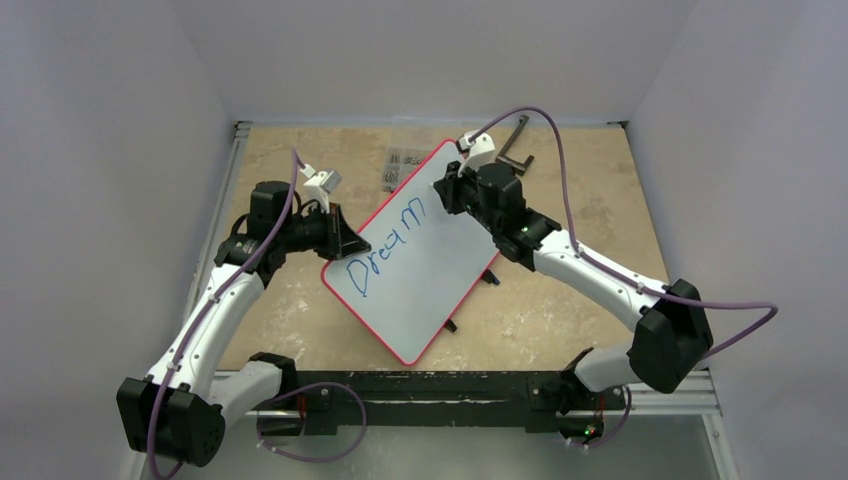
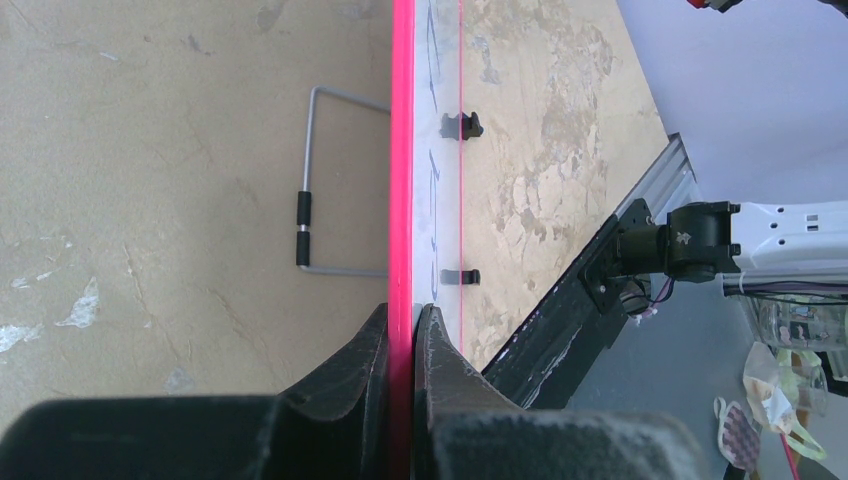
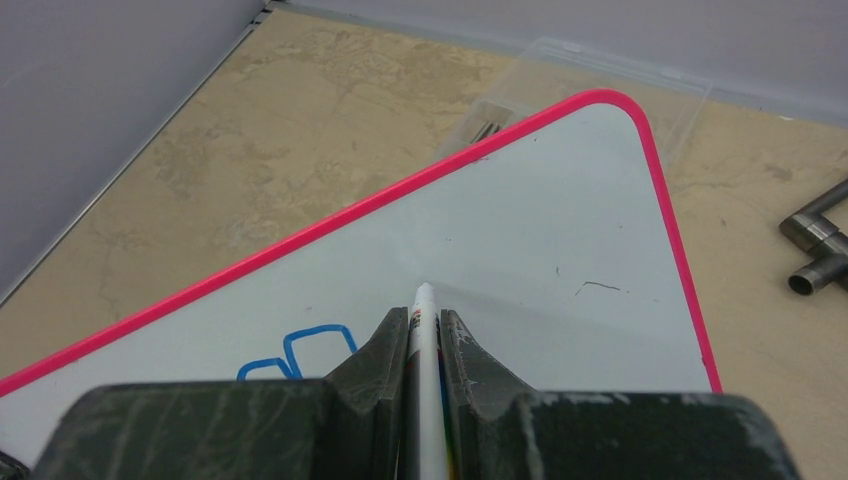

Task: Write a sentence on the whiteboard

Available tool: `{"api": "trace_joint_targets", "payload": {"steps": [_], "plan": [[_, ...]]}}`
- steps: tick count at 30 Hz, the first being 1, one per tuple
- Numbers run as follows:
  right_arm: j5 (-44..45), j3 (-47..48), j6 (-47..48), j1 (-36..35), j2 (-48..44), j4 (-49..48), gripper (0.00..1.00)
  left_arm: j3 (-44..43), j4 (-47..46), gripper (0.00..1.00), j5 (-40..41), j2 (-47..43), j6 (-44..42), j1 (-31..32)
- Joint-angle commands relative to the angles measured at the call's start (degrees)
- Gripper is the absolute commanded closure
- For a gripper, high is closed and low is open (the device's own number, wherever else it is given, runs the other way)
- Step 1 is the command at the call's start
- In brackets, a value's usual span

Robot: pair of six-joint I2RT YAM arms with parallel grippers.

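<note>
Mottled tan bench (image 1: 560, 320) carries the whiteboard (image 1: 430, 285), angled at centre. The left arm (image 1: 215, 320) reaches in, jaws clamped on its red edge. The right arm (image 1: 600, 275) bends over it, jaws gripping a marker (image 3: 424, 325) past the blue lettering (image 1: 385, 245), "Dream". A clear box (image 1: 400, 168) behind holds small metal bits.

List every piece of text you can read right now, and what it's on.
"Dream": blue writing on the whiteboard.
Coloured print on the marker: too small to read.
In the left wrist view the writing is seen edge-on: unreadable.
No other text shows.
</note>
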State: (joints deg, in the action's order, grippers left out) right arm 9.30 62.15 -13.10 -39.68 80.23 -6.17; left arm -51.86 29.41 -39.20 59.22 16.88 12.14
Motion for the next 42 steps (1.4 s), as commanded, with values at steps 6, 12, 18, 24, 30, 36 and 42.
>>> {"api": "trace_joint_targets", "payload": {"steps": [6, 12, 18, 24, 30, 36, 42], "plan": [[-2.0, 3.09, -0.94, 0.31, 1.16, -3.36, 1.0, 0.52, 0.91, 1.0, 6.21, -0.35, -8.97, 0.25], [-5.18, 1.62, -1.05, 0.32, 0.74, -4.84, 1.0, 0.57, 0.91, 1.0, 6.09, -0.33, -8.97, 0.25], [-7.49, 0.21, -1.3, 0.36, 0.87, -5.11, 1.0, 0.53, 0.91, 1.0, 6.11, -0.42, -8.97, 0.25], [-8.72, -1.68, -1.38, 0.31, 0.66, -5.27, 1.0, 0.61, 0.91, 1.0, 6.17, -0.42, -8.97, 0.25], [-8.87, -4.42, -2.4, 0.36, -0.61, -5.47, 1.0, 0.61, 0.91, 1.0, 6.32, -0.42, -8.97, 0.25], [-6.63, -6.92, -2.89, 0.31, -2.27, -5.03, 1.0, 0.59, 0.87, 1.0, 6.31, -0.4, -8.97, 0.25], [-2.02, -7.1, -2.81, 0.82, -2.38, -3.19, 1.0, 0.58, 0.96, 1.0, 6.33, -0.43, -8.97, 0.25]]}}
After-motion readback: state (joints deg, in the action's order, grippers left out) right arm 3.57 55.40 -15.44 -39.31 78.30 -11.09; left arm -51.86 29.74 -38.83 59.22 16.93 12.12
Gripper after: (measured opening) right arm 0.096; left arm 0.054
